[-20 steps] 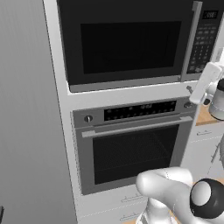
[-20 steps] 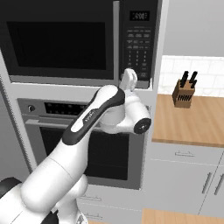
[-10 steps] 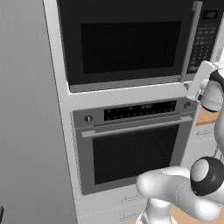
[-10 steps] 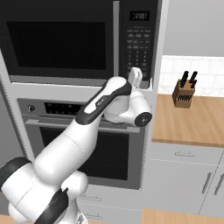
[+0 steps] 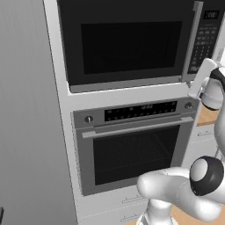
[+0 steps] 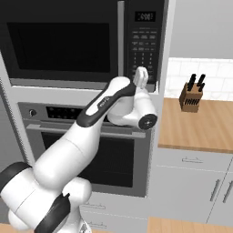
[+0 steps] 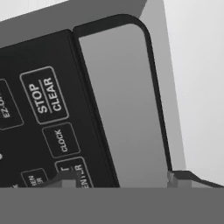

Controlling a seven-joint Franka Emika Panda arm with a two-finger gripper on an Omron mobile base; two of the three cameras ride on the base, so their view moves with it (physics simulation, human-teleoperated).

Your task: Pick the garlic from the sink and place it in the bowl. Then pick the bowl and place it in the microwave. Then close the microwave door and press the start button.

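From my station the microwave [image 5: 132,44] ran off the top edge in both base views, so I never saw its upper trim. Its keypad [image 7: 39,127] was cropped at the left and bottom of the hand view: one button read only partial letters, and the lowest label was cut by the frame (I couldn't make out the word). The display digits [image 6: 145,17] were too small to read. The gripper [image 7: 118,179] showed mere fingertip stubs; I couldn't judge its spread.

A home kitchen: built-in black microwave [image 6: 63,43] before the gripper [image 6: 141,78], steel-trimmed wall oven [image 5: 134,145] below, wooden knife block [image 6: 191,96] to its right.
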